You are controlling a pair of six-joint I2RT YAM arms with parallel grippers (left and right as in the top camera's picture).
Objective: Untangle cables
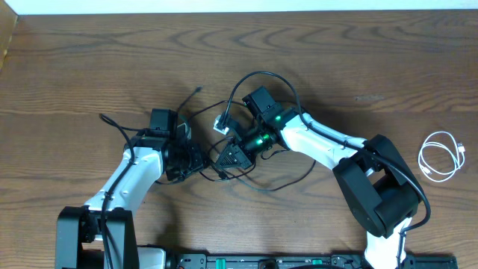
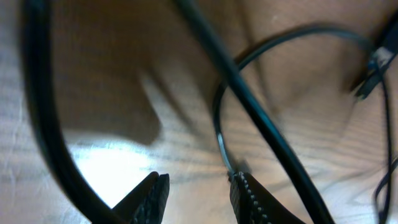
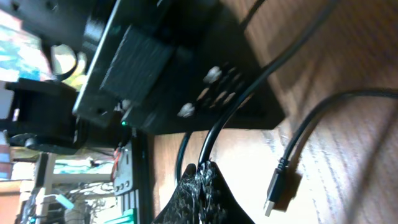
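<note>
Tangle of black cables (image 1: 261, 73) sits at the centre of the table (image 1: 89, 67), between both arms. The left gripper (image 2: 198, 186) has its jaws apart, with a thin strand touching one finger. The right gripper (image 3: 202, 171) has its jaws clamped on one of the black cables. The white cable (image 1: 423, 157) lies coiled at 3 o'clock, well apart.

black cables (image 2: 261, 121): blurred near lens, cut by edges | left tool (image 2: 199, 190): bottom edge cuts it | right tool (image 3: 200, 175): likewise
</note>
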